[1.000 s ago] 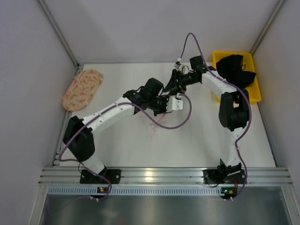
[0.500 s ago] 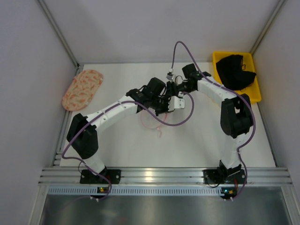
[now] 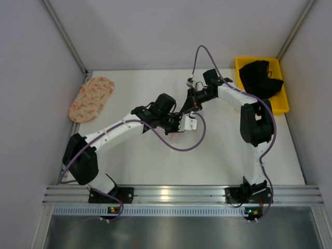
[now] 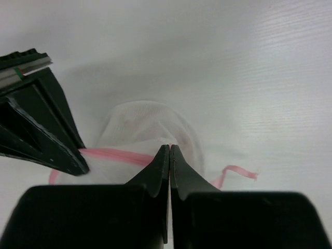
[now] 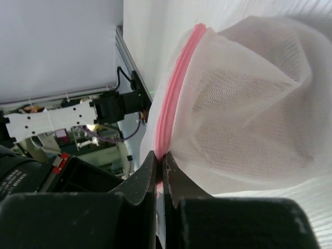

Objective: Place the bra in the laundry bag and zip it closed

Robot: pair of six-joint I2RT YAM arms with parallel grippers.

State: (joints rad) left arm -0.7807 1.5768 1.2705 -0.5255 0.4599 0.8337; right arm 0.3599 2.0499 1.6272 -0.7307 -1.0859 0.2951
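Observation:
The laundry bag [image 5: 249, 119], white mesh with a pink zip rim, hangs stretched between both grippers above the middle of the table. My right gripper [image 5: 161, 155] is shut on the pink zip rim. My left gripper [image 4: 169, 148] is shut on the bag's edge, with the mesh [image 4: 148, 124] bulging just beyond its tips. In the top view the two grippers meet, left gripper [image 3: 180, 122] and right gripper [image 3: 189, 104], and hide most of the bag. A thin pink loose end of the bag's zip trim trails over the table; no bra shows through the mesh.
A yellow bin [image 3: 282, 106] at the back right holds a black garment [image 3: 262, 75]. A peach patterned oval fabric piece [image 3: 92, 98] lies at the back left. Grey walls close in the table on three sides. A purple cable [image 3: 181, 146] loops under the left wrist.
My right gripper has closed on the bag's zip rim. The left arm has shifted left and nearer with the bag. The pink trim loops over the table have mostly been drawn up.

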